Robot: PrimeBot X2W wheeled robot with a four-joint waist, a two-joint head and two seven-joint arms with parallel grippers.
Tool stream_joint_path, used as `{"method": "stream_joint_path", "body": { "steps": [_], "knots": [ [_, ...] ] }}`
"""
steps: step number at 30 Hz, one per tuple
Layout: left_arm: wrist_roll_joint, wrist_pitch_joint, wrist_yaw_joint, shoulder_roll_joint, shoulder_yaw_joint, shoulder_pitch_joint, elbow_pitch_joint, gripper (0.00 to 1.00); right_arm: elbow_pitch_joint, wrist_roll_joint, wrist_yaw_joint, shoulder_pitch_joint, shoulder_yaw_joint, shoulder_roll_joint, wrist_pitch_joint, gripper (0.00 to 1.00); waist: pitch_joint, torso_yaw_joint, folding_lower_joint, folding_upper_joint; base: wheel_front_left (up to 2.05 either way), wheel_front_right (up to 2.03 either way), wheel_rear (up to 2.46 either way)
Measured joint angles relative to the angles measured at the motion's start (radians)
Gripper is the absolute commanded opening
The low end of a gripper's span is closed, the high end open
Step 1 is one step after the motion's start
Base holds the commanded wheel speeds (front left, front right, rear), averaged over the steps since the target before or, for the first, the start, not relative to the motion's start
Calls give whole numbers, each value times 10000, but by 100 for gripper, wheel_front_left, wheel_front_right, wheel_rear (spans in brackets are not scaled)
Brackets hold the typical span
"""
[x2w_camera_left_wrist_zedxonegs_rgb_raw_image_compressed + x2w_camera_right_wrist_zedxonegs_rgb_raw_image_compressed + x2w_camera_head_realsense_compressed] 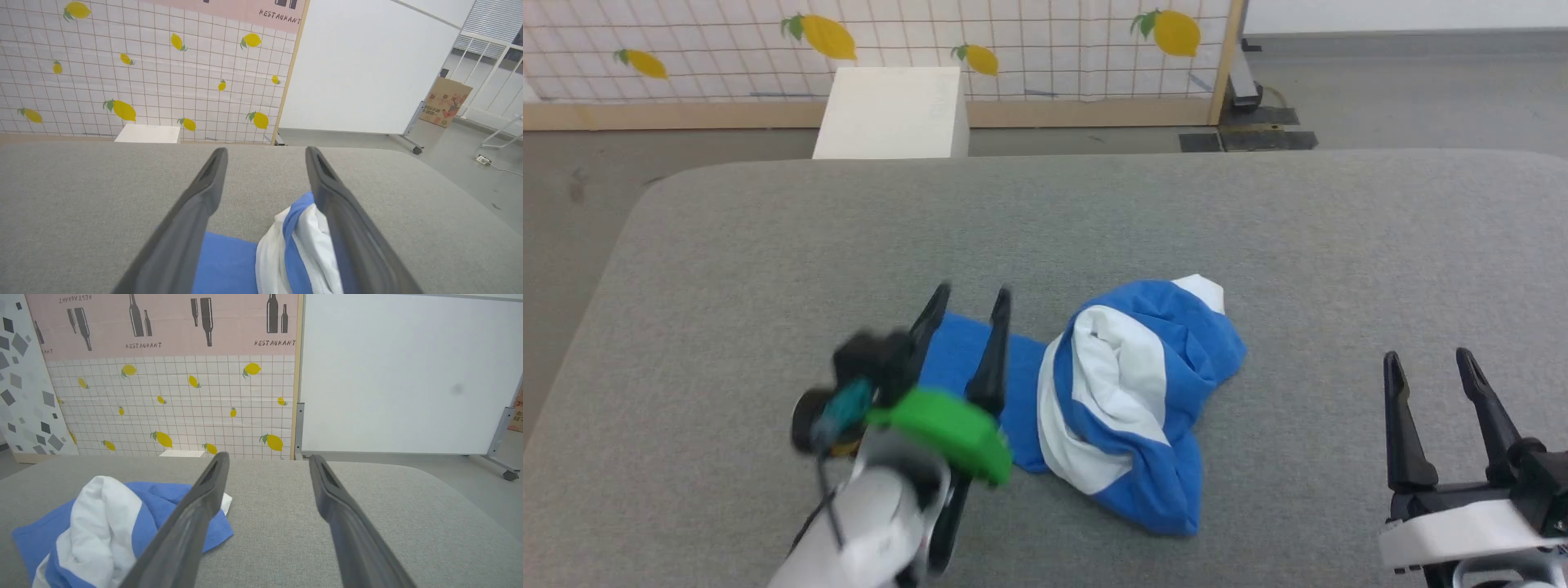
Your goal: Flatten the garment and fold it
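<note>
The garment point(1131, 400) lies in a crumpled heap mid-counter point(768, 261) — soft, light, likely to sag and drag when lifted. The left hand point(974, 291), fingers spread, hovers over its flat blue edge — a sensible place to pinch. The right hand point(1427, 355), also spread, sits well apart.

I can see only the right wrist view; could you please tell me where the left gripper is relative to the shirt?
Observer: The left gripper is open over the flat blue flap on the garment's left side.
Operator: Is it pinching cloth?
Observer: No; in the left wrist view its fingers are spread, with cloth lying between and below them.
Operator: And my gripper's clearance?
Observer: The head view shows the right gripper over bare table, apart from the garment's right side.
</note>
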Motion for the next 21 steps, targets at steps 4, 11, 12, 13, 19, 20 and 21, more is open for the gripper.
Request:
{"method": "stream_joint_path", "body": {
  "steps": [4,11,12,13,19,20,21],
  "knots": [
    [378,-736,173,591,366,1472,-755,100,-38,2,-2,258,-61,-2,6,100,-18,227,0,0,0,0,0],
    [1354,-888,527,639,1676,3780,-2115,100,17,71,-2,646,-48,-2,90,100,-34,471,0,0,0,0,0],
    [1409,-888,527,546,1835,4058,-2171,100,54,100,-2,696,-29,0,92,100,-53,492,0,0,0,0,0],
    [1486,-888,523,422,1992,4382,-2219,100,104,130,-2,749,-10,0,94,100,-78,525,0,0,0,0,0],
    [1854,-888,10,-142,2531,4875,-2318,100,127,144,-2,696,-4,4,426,100,-138,809,0,0,0,0,0],
    [1921,-888,-100,-222,2612,4871,-2320,100,92,144,-2,537,-2,2,573,100,-126,872,0,0,0,0,0],
    [2010,-888,-176,-318,2700,4865,-2324,100,67,146,-2,298,13,0,830,100,-105,935,0,0,0,0,0]
  ]
}}
